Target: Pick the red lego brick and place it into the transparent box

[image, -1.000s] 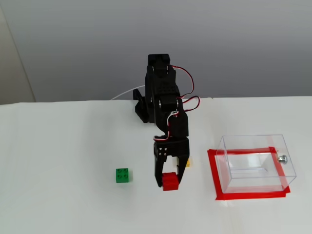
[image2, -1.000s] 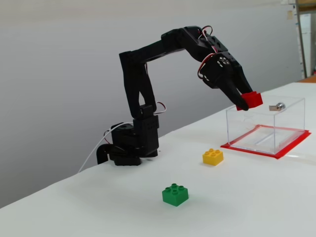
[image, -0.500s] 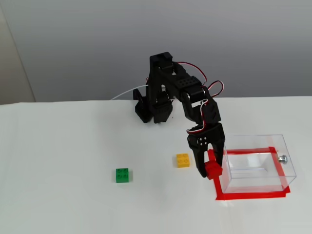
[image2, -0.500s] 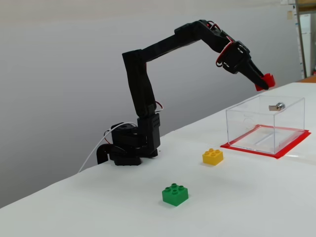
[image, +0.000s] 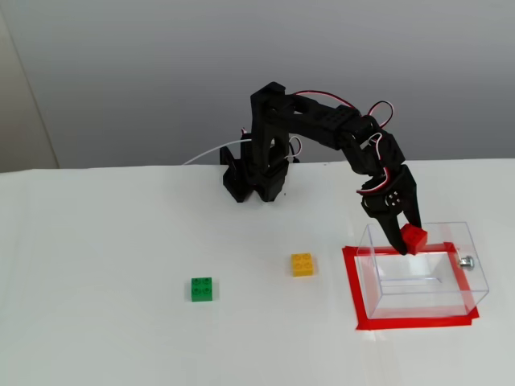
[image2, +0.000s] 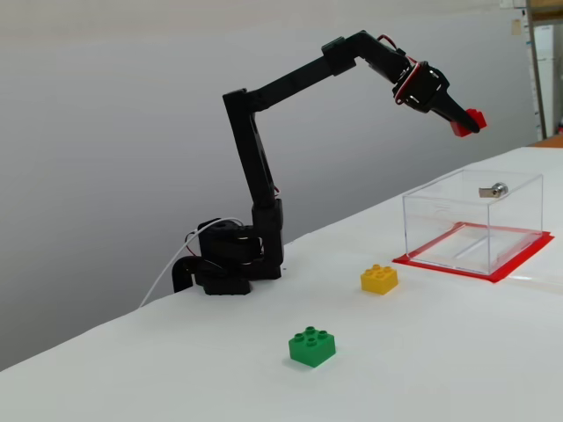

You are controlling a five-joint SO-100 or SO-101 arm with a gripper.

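While clamped in hand [image: 405, 239] | red lego brick [image: 414, 238] at fingertips | above transparent box [image: 475, 277]

We have two fixed cameras on the same white counter [image: 96, 322]. One fixed view looks down steeply from the front, facing the arm's base [image: 253, 181] and the grey wall behind it; here the transparent box [image: 422, 269] sits at the right and the green brick [image: 202, 289] at the left. The other fixed view stands well above the counter, off to one side, and looks across the counter so the arm shows in profile; the green brick [image2: 312, 345] lies nearest the lens and the transparent box [image2: 471, 220] farther back at the right. Both views share the base, the whole arm, the yellow brick [image: 302, 264] and the box
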